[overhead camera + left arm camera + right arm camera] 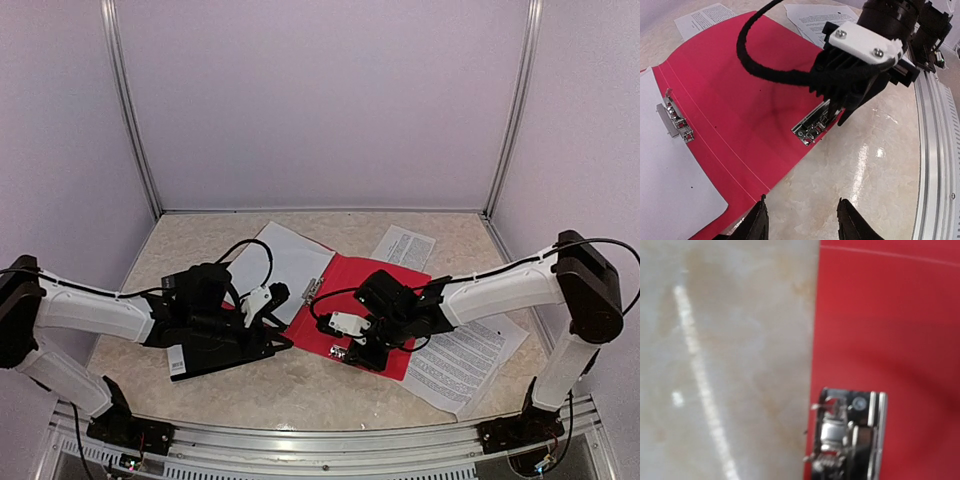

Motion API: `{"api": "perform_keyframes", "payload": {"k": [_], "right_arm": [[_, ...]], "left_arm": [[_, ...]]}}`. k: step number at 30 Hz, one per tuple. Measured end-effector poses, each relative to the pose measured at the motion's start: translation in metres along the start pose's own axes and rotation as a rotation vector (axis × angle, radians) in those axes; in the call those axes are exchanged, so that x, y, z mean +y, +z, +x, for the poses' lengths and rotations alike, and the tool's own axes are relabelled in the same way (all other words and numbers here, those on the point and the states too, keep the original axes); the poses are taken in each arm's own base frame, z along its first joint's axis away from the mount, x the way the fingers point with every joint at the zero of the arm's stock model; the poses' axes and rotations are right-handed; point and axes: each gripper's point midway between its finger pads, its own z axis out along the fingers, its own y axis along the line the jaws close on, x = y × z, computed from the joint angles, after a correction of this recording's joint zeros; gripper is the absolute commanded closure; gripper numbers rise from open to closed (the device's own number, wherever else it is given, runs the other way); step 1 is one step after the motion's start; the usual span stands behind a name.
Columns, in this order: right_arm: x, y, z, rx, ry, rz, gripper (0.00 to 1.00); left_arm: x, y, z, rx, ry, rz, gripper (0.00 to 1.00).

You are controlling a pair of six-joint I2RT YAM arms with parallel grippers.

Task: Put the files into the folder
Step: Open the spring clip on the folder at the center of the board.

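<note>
Top external view: folder [350, 272] lies open, printed files [470, 358] beside it, not yet inside. Left gripper [802, 220] apart, empty; right gripper [839, 112] at folder's clip [811, 127], closure unclear.

You have the folder [350, 270] lying open mid-worktop [190, 245], with no file sheet on its left leaf. Behind its right leaf lies a printed sheet [404, 246]. More printed sheets [470, 360] lie to its right. The right tool [352, 352] sits over the clip [812, 127] at the folder's near edge.
</note>
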Motion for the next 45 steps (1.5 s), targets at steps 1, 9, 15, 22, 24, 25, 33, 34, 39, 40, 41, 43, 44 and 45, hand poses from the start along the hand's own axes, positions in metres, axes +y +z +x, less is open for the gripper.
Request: {"api": "perform_keyframes", "payload": {"k": [1,9,15,22,24,25,33,34,39,40,41,43,44,45], "right_arm": [[0.002,-0.004,-0.001,-0.015,-0.001,-0.006,0.88],[0.002,-0.038,-0.012,-0.146,0.031,-0.030,0.67],[-0.024,-0.043,-0.004,-0.161,0.263,0.022,0.71],[-0.038,-0.050,0.027,-0.192,0.606,0.020,0.73],[-0.035,-0.051,0.033,-0.199,0.666,0.005,0.74],[-0.034,-0.051,0.035,-0.201,0.687,-0.001,0.74],[-0.025,-0.054,0.038,-0.249,0.784,-0.049,0.78],[-0.025,-0.054,0.037,-0.254,0.790,-0.053,0.78],[-0.023,-0.054,0.036,-0.265,0.803,-0.074,0.80],[-0.022,-0.054,0.036,-0.266,0.804,-0.077,0.80],[-0.022,-0.054,0.036,-0.265,0.806,-0.078,0.81],[-0.022,-0.054,0.036,-0.265,0.807,-0.080,0.81],[-0.022,-0.054,0.036,-0.265,0.809,-0.080,0.81],[-0.022,-0.054,0.036,-0.265,0.809,-0.080,0.81]], "left_arm": [[-0.003,0.002,0.002,0.005,0.025,0.009,0.56],[-0.029,0.041,0.024,0.106,0.203,0.136,0.60],[-0.024,0.078,0.003,0.103,0.329,0.174,0.69],[-0.024,0.102,0.017,0.158,0.406,0.235,0.70],[-0.025,0.103,0.025,0.180,0.421,0.249,0.71],[-0.025,0.105,0.027,0.189,0.427,0.255,0.71],[-0.023,0.115,0.035,0.209,0.454,0.277,0.71],[-0.023,0.116,0.035,0.207,0.456,0.278,0.72],[-0.023,0.120,0.032,0.199,0.469,0.285,0.75],[-0.023,0.121,0.032,0.197,0.470,0.287,0.76],[-0.023,0.121,0.032,0.197,0.470,0.286,0.78],[-0.023,0.122,0.030,0.190,0.473,0.283,0.82],[-0.022,0.122,0.030,0.186,0.476,0.281,0.85],[-0.022,0.122,0.029,0.184,0.475,0.280,0.88]]}}
